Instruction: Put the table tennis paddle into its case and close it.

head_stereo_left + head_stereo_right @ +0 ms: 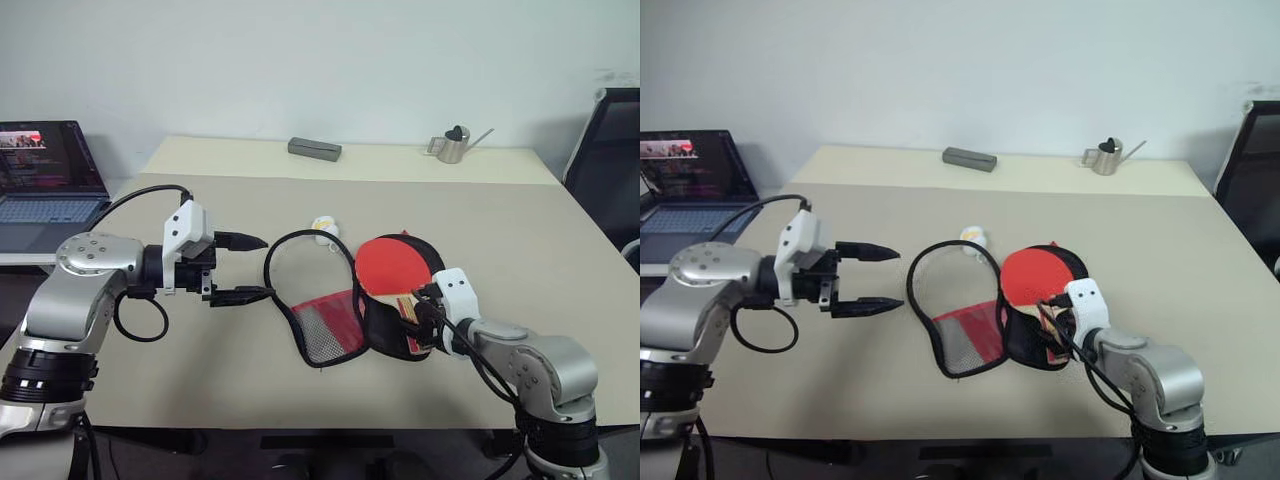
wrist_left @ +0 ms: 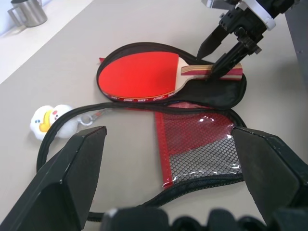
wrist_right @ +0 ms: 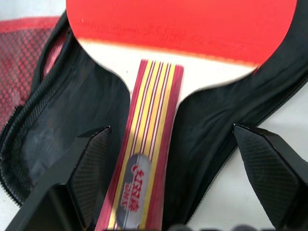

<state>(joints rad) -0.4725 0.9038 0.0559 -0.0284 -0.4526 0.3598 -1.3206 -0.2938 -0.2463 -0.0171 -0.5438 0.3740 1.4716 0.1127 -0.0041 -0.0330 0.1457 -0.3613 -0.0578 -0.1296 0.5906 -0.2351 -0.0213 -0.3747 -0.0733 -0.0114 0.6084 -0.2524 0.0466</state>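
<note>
Paddle (image 1: 392,267) lies in the black half of the unzipped case (image 1: 330,330), red face toward 12 o'clock, handle toward 6, long axis front-to-back. R gripper (image 2: 222,57) spread wide, straddling handle, not gripping. L gripper (image 1: 243,268) released, at 9 o'clock of case. Beige table (image 1: 520,290); laptop (image 1: 45,180) at 10, metal can (image 1: 452,146) at 1, white wall behind.

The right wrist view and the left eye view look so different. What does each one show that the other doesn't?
The right wrist view alone shows the striped handle's oval logo label. The left eye view alone shows the laptop, the metal watering can, the grey box, the small white toy and the left gripper, fingers apart. Both show the table tennis paddle lying in the open case, and the right gripper, fingers open either side of the handle.
</note>
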